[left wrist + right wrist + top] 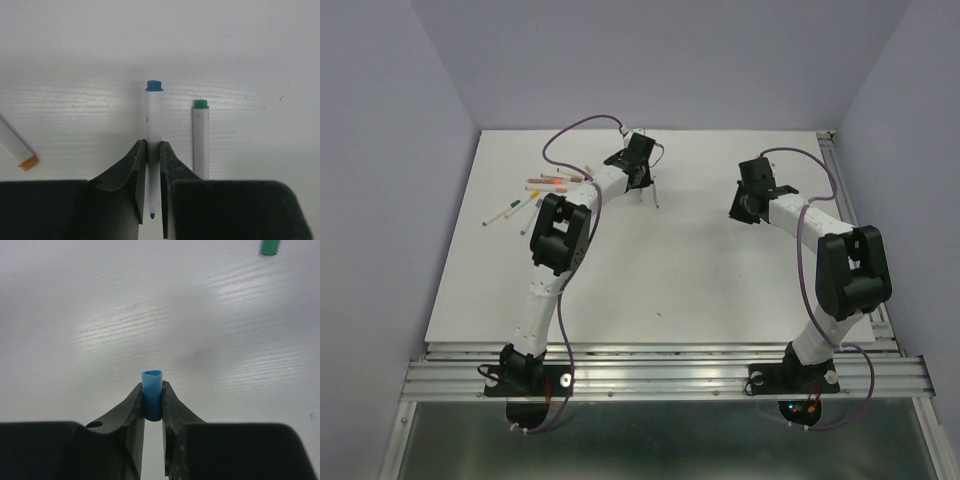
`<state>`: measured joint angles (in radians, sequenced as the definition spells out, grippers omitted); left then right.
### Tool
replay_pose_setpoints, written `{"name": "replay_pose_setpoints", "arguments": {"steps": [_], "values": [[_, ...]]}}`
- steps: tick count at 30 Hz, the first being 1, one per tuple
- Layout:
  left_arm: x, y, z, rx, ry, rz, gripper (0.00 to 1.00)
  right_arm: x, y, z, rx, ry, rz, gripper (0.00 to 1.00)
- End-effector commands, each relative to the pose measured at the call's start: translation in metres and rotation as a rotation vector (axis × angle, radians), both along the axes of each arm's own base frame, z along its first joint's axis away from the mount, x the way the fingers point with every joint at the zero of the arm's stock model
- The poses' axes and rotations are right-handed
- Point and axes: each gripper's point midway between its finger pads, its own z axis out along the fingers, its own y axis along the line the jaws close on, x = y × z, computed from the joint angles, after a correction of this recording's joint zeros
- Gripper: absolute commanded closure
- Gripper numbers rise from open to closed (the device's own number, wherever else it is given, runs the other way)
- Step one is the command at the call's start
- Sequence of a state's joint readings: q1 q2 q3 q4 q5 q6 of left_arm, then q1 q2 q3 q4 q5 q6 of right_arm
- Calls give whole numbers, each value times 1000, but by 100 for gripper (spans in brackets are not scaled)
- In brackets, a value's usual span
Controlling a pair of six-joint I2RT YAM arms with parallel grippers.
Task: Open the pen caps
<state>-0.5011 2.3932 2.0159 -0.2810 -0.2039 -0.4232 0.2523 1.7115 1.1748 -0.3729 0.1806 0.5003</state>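
My left gripper [153,146] is shut on a white pen [153,117] that has a blue end plug [154,85]; its bare blue tip [152,215] shows between the jaws. Beside it on the table lies a white pen with a green end [201,140]. My right gripper [152,388] is shut on a small blue pen cap [152,395], held just above the table. A green cap [270,246] lies at the upper right of the right wrist view. In the top view the left gripper [640,183] is at the far middle and the right gripper [746,208] is apart from it.
A loose bunch of white pens [548,187] lies at the far left of the white table [700,270], one of them [506,212] set apart. A pen with an orange end [20,152] lies left of my left gripper. Aluminium rails [660,370] run along the near edge.
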Motion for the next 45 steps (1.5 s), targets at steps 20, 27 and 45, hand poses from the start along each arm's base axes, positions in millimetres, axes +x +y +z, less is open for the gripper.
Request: {"name": "replay_pose_setpoints", "arguments": {"steps": [20, 27, 45], "values": [[-11, -16, 27, -110, 26, -79, 65, 67, -55, -15, -162, 60, -115, 93], [-21, -14, 43, -115, 16, -109, 51, 72, -73, -22, -172, 74, -139, 90], [-49, 67, 114, -82, -97, 91, 1, 67, -85, -43, -141, 153, -151, 66]]}}
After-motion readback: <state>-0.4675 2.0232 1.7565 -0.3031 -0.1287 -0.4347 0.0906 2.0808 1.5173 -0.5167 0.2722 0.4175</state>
